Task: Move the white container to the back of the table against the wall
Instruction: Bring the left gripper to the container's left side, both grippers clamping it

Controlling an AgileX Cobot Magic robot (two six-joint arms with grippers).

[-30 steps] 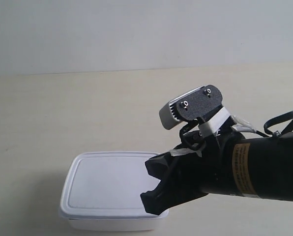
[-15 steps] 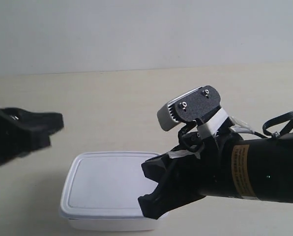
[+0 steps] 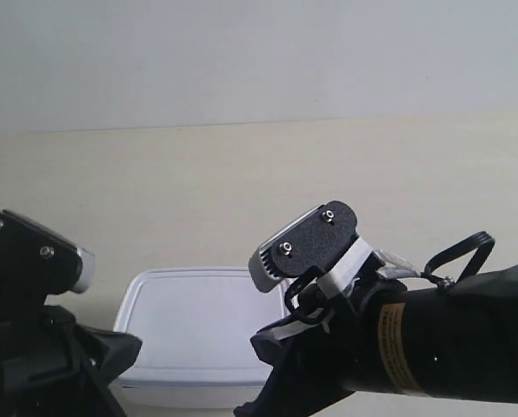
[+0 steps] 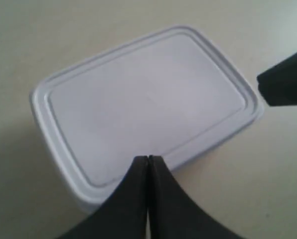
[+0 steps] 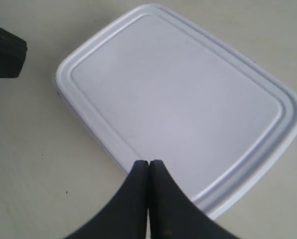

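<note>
At the tip of your left gripper (image 4: 147,162) the two black fingers are pressed flat together with nothing between them. They point at the rim along one long side of the white container (image 4: 143,99). You cannot tell from the left wrist view whether the tip touches that rim or hangs just above it. Your right gripper (image 5: 148,165) is the same: fingers closed against each other, holding nothing, with the tip over the lid's rim on a long side. There too, contact cannot be judged.

Each wrist view also catches a black part of the other arm (image 4: 285,79) beside the container.

In the exterior view the container sits low in the picture on the table (image 3: 198,174), lid on and lying flat. It lies between the arm at the exterior view's left (image 3: 33,347) and the arm at the exterior view's right (image 3: 433,347), and both partly cover its lower corners. The arm at the right carries a grey-edged camera (image 3: 302,248), a yellow label (image 3: 394,347) and a looped black cable (image 3: 457,254).

A broad stretch of bare table lies between the container and the wall (image 3: 242,52), so the two are well apart.
</note>
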